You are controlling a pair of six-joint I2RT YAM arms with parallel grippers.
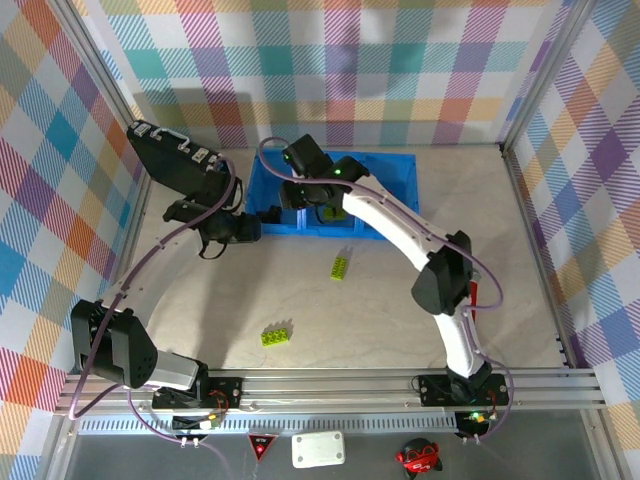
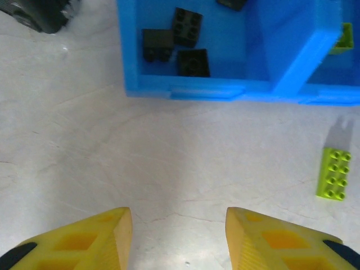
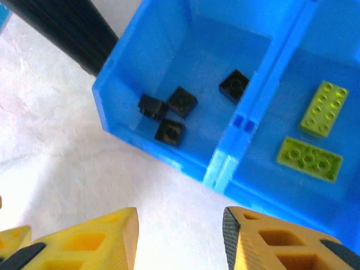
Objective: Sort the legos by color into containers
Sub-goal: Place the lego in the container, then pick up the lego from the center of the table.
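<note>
Tabletop (image 1: pixel 500 250) — lime lego (image 1: pixel 340 266) points lengthwise at bin (image 1: pixel 397 160).

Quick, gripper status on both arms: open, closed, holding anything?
Left gripper: open, nothing between its fingers.
Right gripper: open, nothing between its fingers.

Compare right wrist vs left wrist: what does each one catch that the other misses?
Right wrist: two lime-green legos in full, flat in the second compartment; left wrist clips a corner of one. Left wrist: a loose lime-green lego on the table, in front of the blue bin. Shared: the end compartment holding four black cubes, and the divider beside it.
</note>
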